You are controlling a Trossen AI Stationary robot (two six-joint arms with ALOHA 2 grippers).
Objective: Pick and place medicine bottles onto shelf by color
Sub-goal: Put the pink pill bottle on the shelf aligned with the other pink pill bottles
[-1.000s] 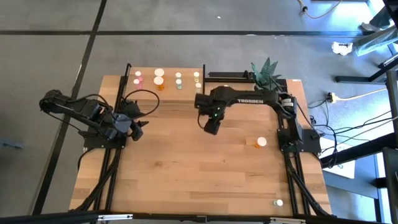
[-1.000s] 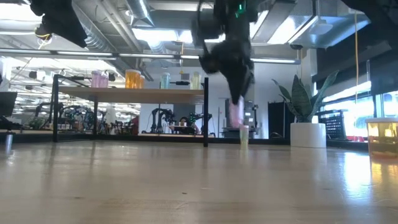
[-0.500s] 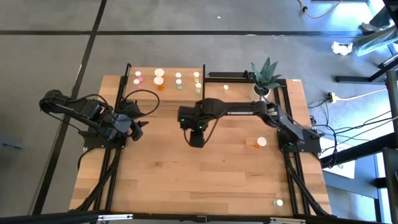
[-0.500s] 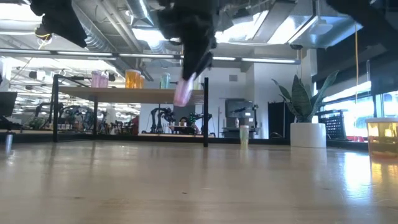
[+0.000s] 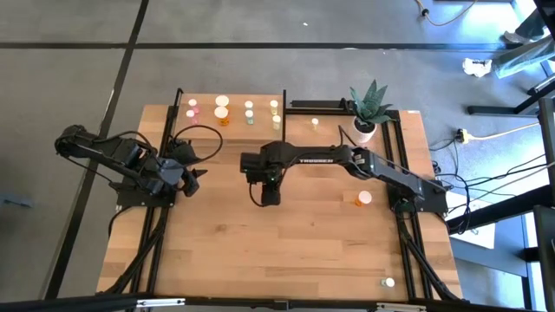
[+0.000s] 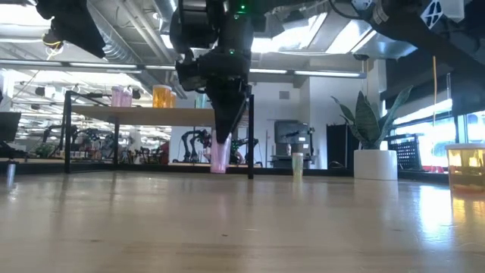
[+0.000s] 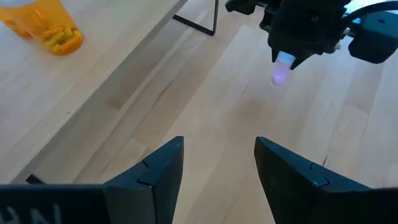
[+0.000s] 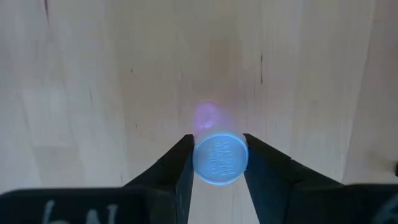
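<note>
My right gripper (image 5: 268, 196) is over the middle of the table, fingers pointing down, shut on a pink medicine bottle (image 6: 220, 156) with a white cap; the bottle also shows in the left wrist view (image 7: 280, 73). The shelf (image 5: 260, 119) stands at the table's far edge on thin black posts. On it stand pink (image 5: 192, 107), orange (image 5: 223, 118), green (image 5: 249, 113) and yellowish (image 5: 274, 108) bottles. My left gripper (image 7: 217, 168) is open and empty at the table's left side (image 5: 194, 173). My right gripper pinches the pink bottle's white cap (image 8: 220, 158) between its two fingers (image 8: 180, 163), one on either side of the cap. The fingers come from above, pointing down. The bottle hangs upright below them, a little clear of the tabletop.
A loose orange bottle (image 5: 362, 198) lies at the table's right, a small one (image 5: 315, 122) stands near the far edge, and another (image 5: 388, 282) at the near right corner. A white plant pot (image 5: 365, 128) stands at the far right. Bare wood lies toward the near edge.
My right gripper has carried the pink bottle toward the table's left edge and a little toward the near edge, still shut on it. The bottle swung tilted on the way, now hangs upright, and sits lower than half a second ago.
</note>
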